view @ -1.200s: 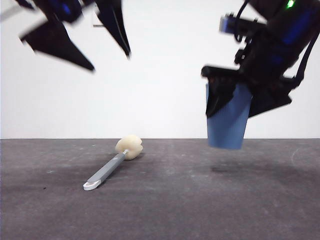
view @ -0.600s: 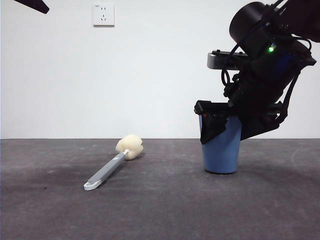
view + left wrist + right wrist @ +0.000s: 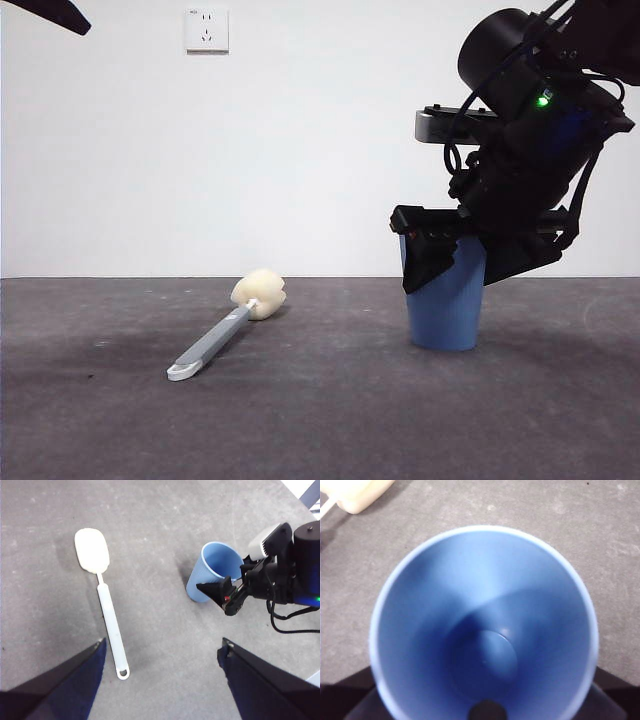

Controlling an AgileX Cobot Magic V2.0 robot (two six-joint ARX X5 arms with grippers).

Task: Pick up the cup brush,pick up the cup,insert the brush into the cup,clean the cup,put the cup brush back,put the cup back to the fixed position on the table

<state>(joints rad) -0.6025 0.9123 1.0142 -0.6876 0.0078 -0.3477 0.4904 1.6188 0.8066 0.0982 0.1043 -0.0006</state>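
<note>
The blue cup (image 3: 445,310) stands upright on the dark grey table (image 3: 330,420) at the right. My right gripper (image 3: 450,283) reaches down from the upper right and is shut on the cup's upper part, one jaw on each side. The right wrist view looks straight down into the empty cup (image 3: 485,630). The cup brush (image 3: 215,345) lies flat on the table left of the cup, sponge head (image 3: 260,293) at the far end and looped end nearer the camera. My left gripper (image 3: 162,647) is open and empty, high above the brush (image 3: 107,620) and the cup (image 3: 215,565).
A white wall with a power socket (image 3: 207,30) stands behind the table. The left arm shows only as a black tip (image 3: 50,12) at the top left corner of the front view.
My right gripper has lowered the cup from the air onto the table. My left gripper has risen out of the front view, leaving the brush where it lay.
</note>
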